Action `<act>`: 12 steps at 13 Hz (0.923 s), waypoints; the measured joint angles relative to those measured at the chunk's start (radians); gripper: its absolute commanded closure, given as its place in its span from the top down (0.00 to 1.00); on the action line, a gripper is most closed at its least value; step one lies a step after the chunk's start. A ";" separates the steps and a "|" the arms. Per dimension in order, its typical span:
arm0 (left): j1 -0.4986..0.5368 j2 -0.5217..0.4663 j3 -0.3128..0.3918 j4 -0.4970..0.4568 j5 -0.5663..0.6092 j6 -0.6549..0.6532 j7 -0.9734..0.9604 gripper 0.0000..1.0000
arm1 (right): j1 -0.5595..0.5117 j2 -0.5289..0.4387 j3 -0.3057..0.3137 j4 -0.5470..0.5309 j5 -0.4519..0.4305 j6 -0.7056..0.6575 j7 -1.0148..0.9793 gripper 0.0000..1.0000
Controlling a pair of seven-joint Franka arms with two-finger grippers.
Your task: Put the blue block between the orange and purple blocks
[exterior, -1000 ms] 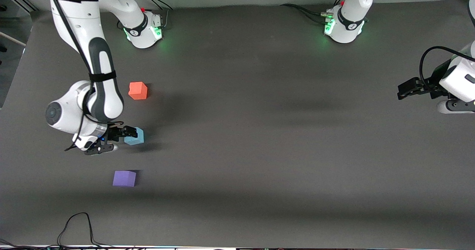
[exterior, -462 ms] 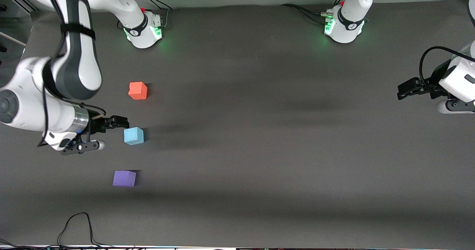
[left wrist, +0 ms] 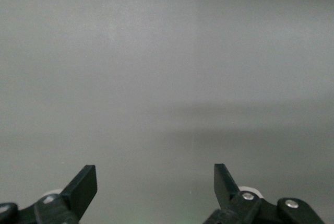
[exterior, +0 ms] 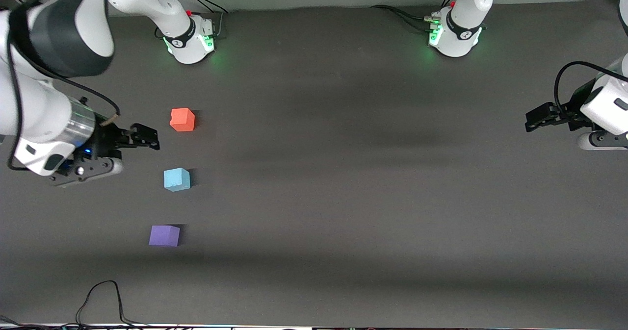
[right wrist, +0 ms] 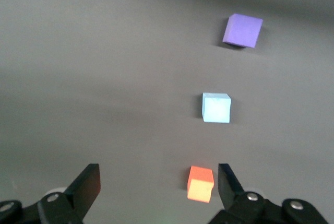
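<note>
Right gripper (exterior: 145,139) has pulled up and off the blue block (exterior: 176,179), jaws wide, empty. Near to far: purple block (exterior: 164,235), blue, orange block (exterior: 182,119), a spaced line; placement looks done. Left gripper (exterior: 535,120) waits, open.

Right gripper (right wrist: 158,185) spread wide and empty, orange block (right wrist: 200,184) nearest its fingertips, blue block (right wrist: 216,107) farther out, purple block (right wrist: 242,30) farthest, all on dark table (right wrist: 94,88)
</note>
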 measured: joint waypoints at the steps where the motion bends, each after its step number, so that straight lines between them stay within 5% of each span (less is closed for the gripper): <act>1: 0.000 0.000 0.000 0.000 0.000 0.000 0.000 1.00 | -0.052 -0.009 0.042 0.020 -0.006 -0.041 0.000 1.00; 7: -0.001 0.000 0.000 0.000 0.000 0.000 0.000 1.00 | -0.479 -0.102 0.503 0.059 -0.159 -0.088 0.000 1.00; 12: -0.001 0.000 0.000 0.000 0.000 0.000 0.000 1.00 | -0.502 -0.230 0.534 -0.195 -0.196 0.070 0.000 1.00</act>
